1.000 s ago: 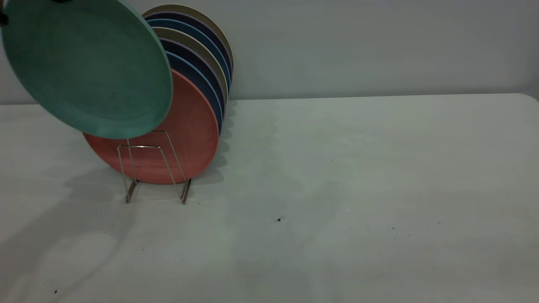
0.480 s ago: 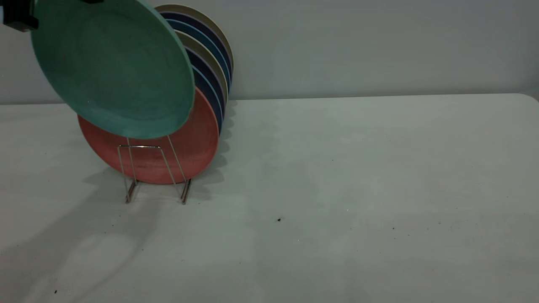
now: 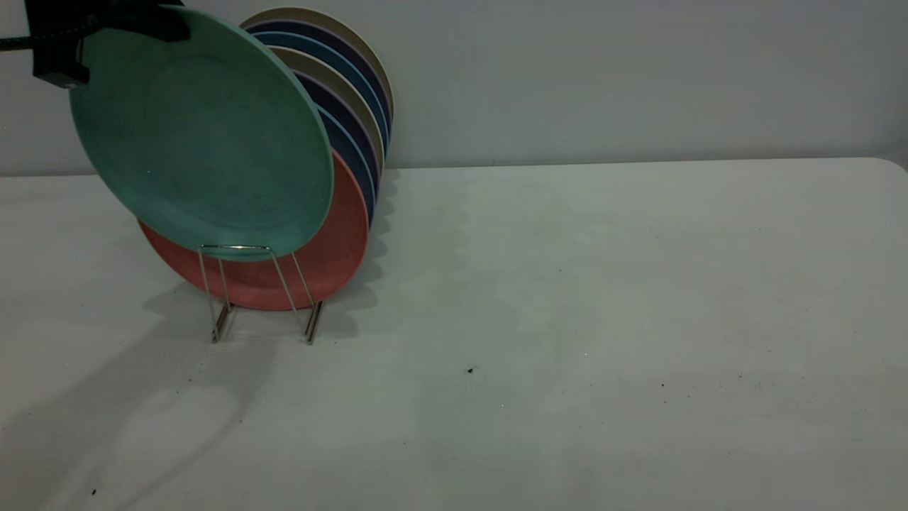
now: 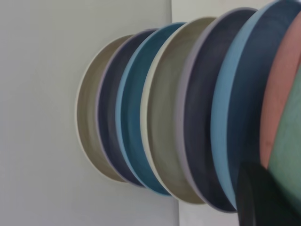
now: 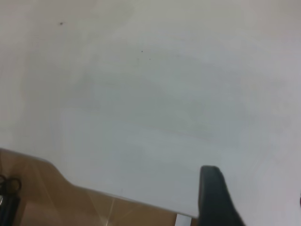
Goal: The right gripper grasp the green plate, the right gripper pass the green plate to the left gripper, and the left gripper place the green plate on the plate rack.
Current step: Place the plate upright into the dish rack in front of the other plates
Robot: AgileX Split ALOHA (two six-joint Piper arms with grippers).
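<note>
One green plate point(image 3: 202, 135) hangs tilted at the front of the plate rack point(image 3: 259, 292), its face turned toward the exterior camera and its lower edge level with the top of the front wire loop; whether that edge touches the wire cannot be told. The left gripper point(image 3: 106, 25) grips the plate at its upper rim, at the top left corner of the exterior view, closed on the rim, though only part of its black body shows and the rest is cut off by the frame. Directly behind the green plate stands one salmon-pink plate point(image 3: 333, 248), mostly covered so that only its lower and right-hand crescent shows. Behind that, six more plates point(image 3: 355, 92) stand in a row toward the wall, counted in the left wrist view: two beige, three dark blue or navy and one teal-blue, each showing only a sliver of rim in the exterior view. That makes eight plates in all. Two wire loops of the rack are plainly visible at the front; the others are hidden by the plates. In the left wrist view the green plate point(image 4: 288, 155) appears only as a strip at the edge, with a dark fingertip point(image 4: 256, 197) in front of it. The right gripper point(image 5: 214, 200) shows as a single dark finger over the pale table point(image 3: 603, 319), near its edge; how far its claw is open cannot be told.
</note>
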